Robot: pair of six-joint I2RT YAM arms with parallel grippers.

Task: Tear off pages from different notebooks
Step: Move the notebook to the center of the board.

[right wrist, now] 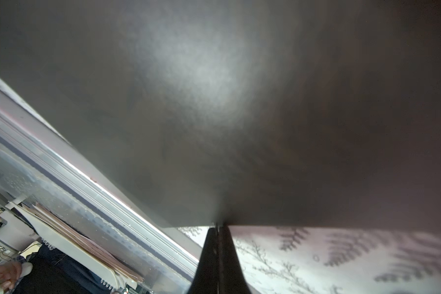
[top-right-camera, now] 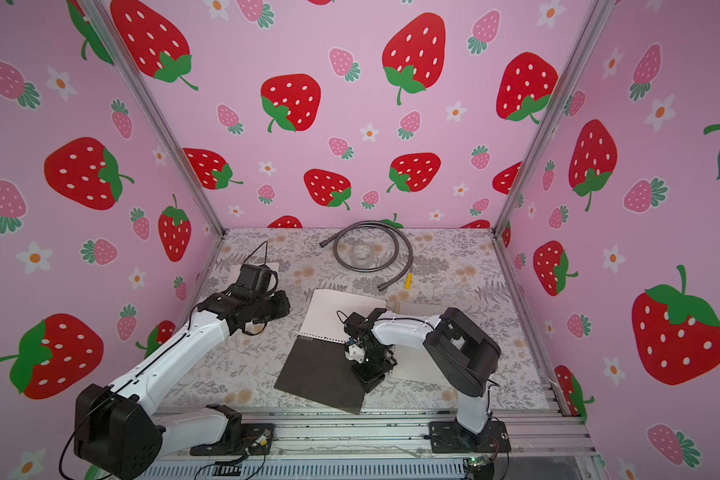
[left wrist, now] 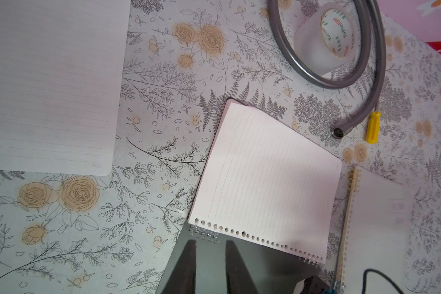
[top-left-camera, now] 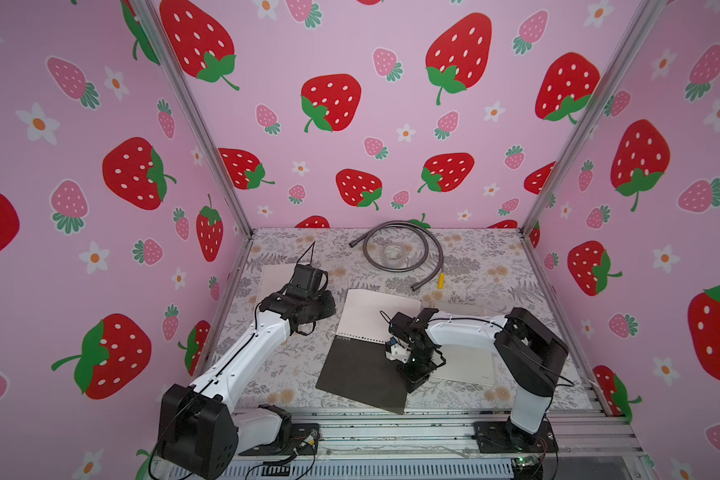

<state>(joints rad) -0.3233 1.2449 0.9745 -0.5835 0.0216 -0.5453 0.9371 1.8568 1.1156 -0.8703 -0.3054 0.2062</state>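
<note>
A notebook with a dark cover lies open mid-table, the cover folded toward the front edge. Its lined page lies flat behind it, with the hole row next to the wire rings. My right gripper points down, shut, with its tips at the cover's right edge. A second notebook with a whitish cover lies under the right arm. My left gripper hovers at the back left, open and empty. A loose page lies below it.
At the back, a coiled grey hose rings a roll of clear tape. A small yellow screwdriver lies by the hose's end. The cover's corner reaches the metal rails at the table's front edge.
</note>
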